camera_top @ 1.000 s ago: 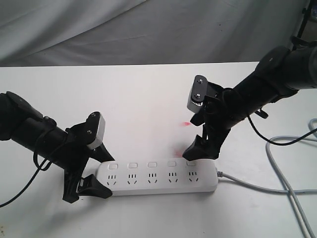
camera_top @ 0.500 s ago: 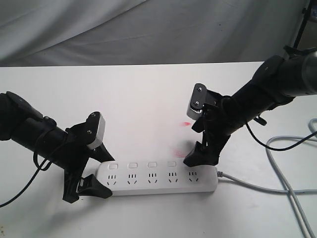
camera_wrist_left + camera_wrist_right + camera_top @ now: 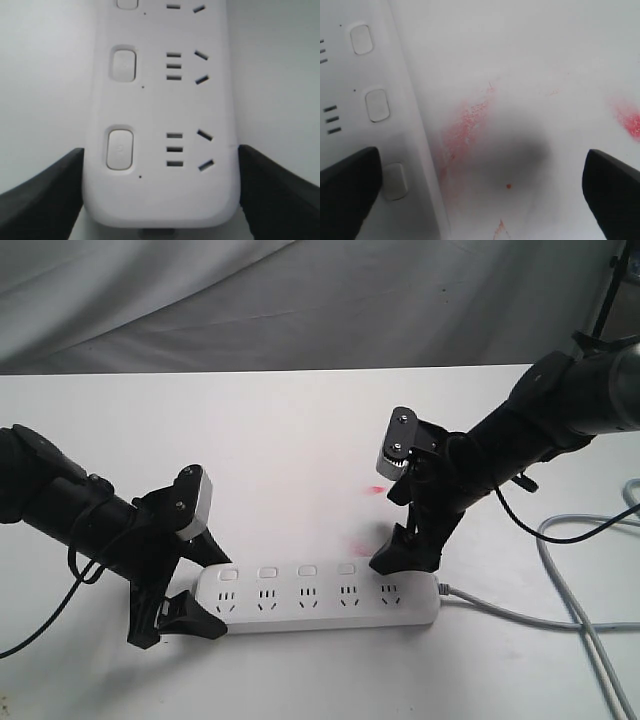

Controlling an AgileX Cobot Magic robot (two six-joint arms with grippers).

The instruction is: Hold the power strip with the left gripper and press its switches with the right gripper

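In the exterior view the power strip (image 3: pixel 320 598) lies flat on the white table (image 3: pixel 300 430) at lower centre of the frame, its grey cord (image 3: pixel 520 616) trailing off toward the lower right. The left gripper (image 3: pixel 215 592) sits at the strip's left end, one black finger in front of it and one behind. The left wrist view shows this grip closely: the fingers (image 3: pixel 42 200) lie flush against both long sides of the strip (image 3: pixel 160 100), so the left gripper (image 3: pixel 160 200) is clamped on it. That view takes in only the end of the bar, with its switches (image 3: pixel 120 148) and socket slots. The right gripper (image 3: pixel 405 552) points down at the strip's right end, where it hides the fifth of the switches (image 3: pixel 307 570). Its spread cannot be judged there. The right wrist view shows the right gripper (image 3: pixel 480 195) with jaws wide apart and holding nothing. One finger (image 3: pixel 345 192) overlaps the strip (image 3: pixel 350 80) just beside a switch (image 3: pixel 395 181), though contact cannot be told. The other finger hangs over bare table with red smudges (image 3: pixel 467 122).
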